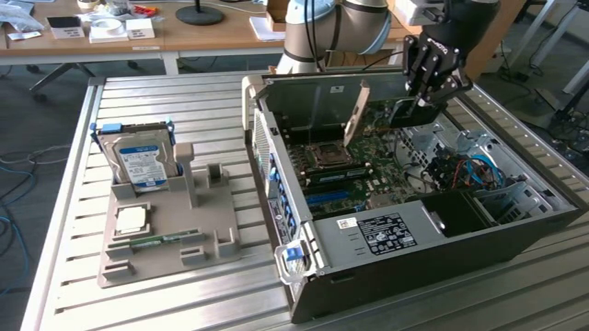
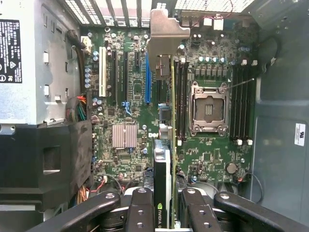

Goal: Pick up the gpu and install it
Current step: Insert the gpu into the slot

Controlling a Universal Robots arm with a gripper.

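Here the hand (image 1: pixel 427 96) clenches the gpu (image 1: pixel 357 114), holding it on edge over the motherboard (image 1: pixel 363 162) inside the open computer case (image 1: pixel 414 265).

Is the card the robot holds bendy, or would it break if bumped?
Probably stiff: the gpu looks straight, edge-on in the gripper. Likely fragile, being a thin board. Its metal bracket may make that end heavier.

Silver-grey arm (image 1: pixel 308 31) ends in a black pincer (image 1: pixel 431 95) studded with screws.

Exterior view high, overlooking computer case (image 1: pixel 405 269), wrist view close, facing shared motherboard (image 2: pixel 207 159)
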